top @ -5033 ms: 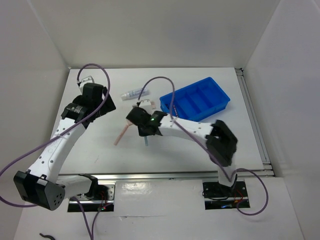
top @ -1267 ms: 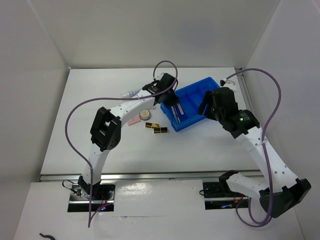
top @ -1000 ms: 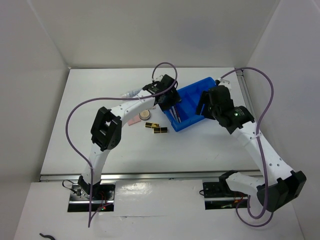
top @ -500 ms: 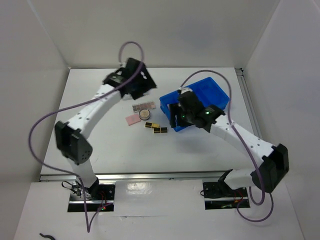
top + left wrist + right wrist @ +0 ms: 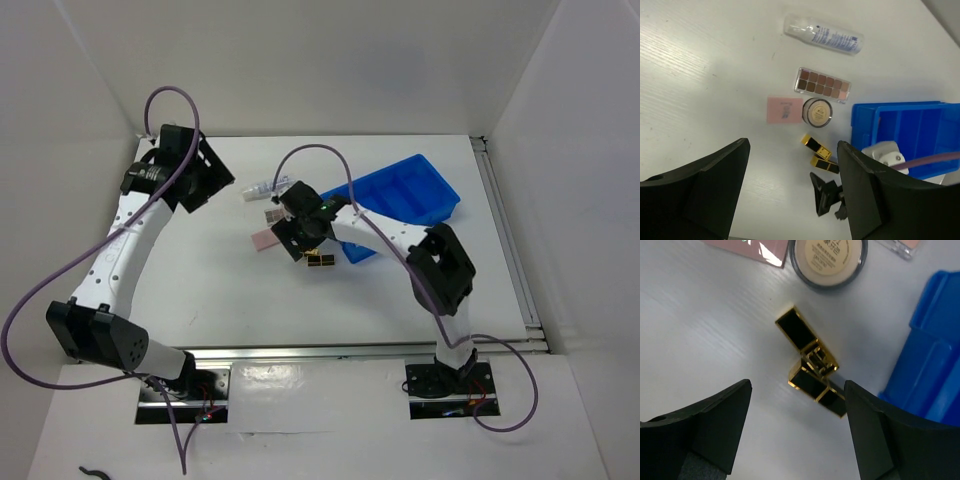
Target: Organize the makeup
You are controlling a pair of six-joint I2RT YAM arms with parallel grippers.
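Blue bin [image 5: 430, 185]: my landmark.
Left gripper [image 5: 790, 150]: released, fingers spread, holding nothing; it hung well apart from the bin, off its left end.
Right gripper [image 5: 796, 390]: also released and empty, low beside the bin's near-left corner.
Eyeshadow palette [image 5: 822, 85]: near the bin's left end.
Clear tube [image 5: 823, 35]: beyond the palette, farther from the bin.
Round compact [image 5: 817, 111]: just left of the bin, touching the pink pad [image 5: 784, 109] on its far side.
Black-gold cases [image 5: 810, 362]: two, touching, just beside that corner.
Risk: I judged that closing on both cases could squirt one loose, or a finger could catch the bin wall.
Cases against fingers: below and between my right fingers [image 5: 715, 430], untouched.
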